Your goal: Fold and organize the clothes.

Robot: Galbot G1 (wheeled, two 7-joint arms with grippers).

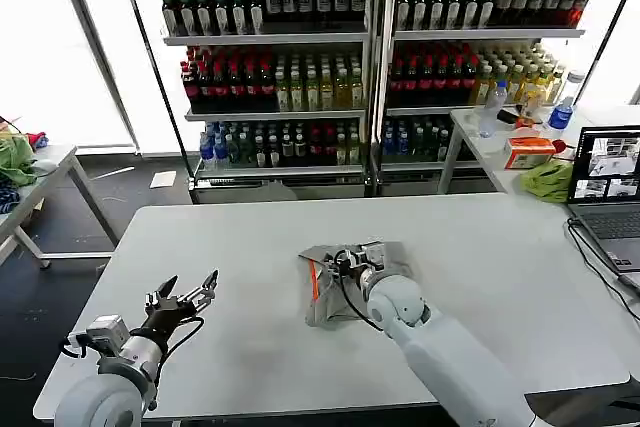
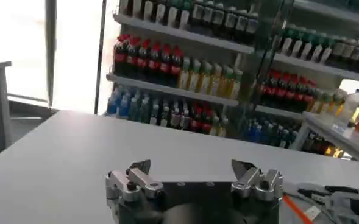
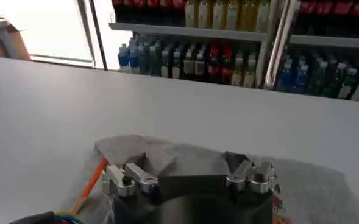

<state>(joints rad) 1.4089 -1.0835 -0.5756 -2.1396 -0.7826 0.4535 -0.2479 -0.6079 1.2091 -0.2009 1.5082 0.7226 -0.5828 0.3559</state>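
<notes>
1. White table [image 1: 250,237] fills the foreground, w/ drink shelves [image 1: 370,57] behind it and bright windows to either side
2. Left gripper [image 1: 187,292] hovers over the table's near-left part, well above the surface, jaws spread apart, nothing between them; left wrist view confirms the gap, left gripper [image 2: 191,168] w/ bare tabletop ahead
3. Right arm [image 1: 450,357] reaches in from the near-right edge toward mid-table
4. Right gripper [image 1: 352,259] sits low over the shirt [image 1: 330,297], at the fabric; right wrist view shows right gripper [image 3: 188,163] w/ fingers spread wide and grey cloth under and ahead of them; can't tell if the tips touch the fabric
5. Shirt = light grey, folded into a rough flat rectangle near the table's centre, a bit right of middle; orange strip [image 1: 314,280] runs along its left side
6. Shirt in the right wrist view [image 3: 307,182] spreads out both sides of the gripper, orange strip [image 3: 92,176] at one edge
7. Laptop [image 1: 608,192] stands open at the table's far-right edge, cables trailing toward the near side
8. Green cloth [image 1: 548,179] lies on a side table past the laptop; bottles [image 1: 492,107] stand there too
</notes>
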